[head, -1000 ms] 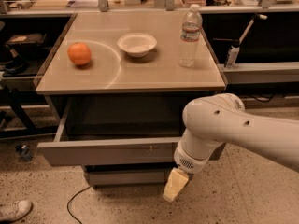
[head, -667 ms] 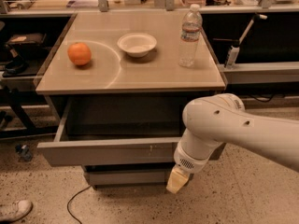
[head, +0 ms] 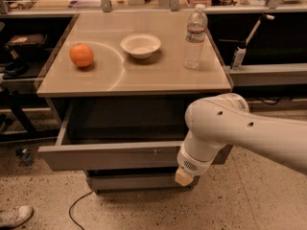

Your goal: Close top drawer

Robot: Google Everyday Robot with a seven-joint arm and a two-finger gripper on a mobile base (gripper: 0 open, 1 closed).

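Your top drawer (head: 110, 155) was pulled out from under the front edge of the bench (head: 158, 75). It was wide and grey, with a flat, plain front. Inside it looked dark. Your gripper (head: 183, 176) hung low at the drawer front's bottom edge, near its right end. You could not tell if it was clenched or loose.

Warm overhead light glares on the tabletop (head: 144, 78), shadowing the top drawer (head: 105, 156); gripper (head: 183, 177) dimmer just below its front

No legible txt; gripper (head: 184, 177) low, below top drawer (head: 110, 155) front.
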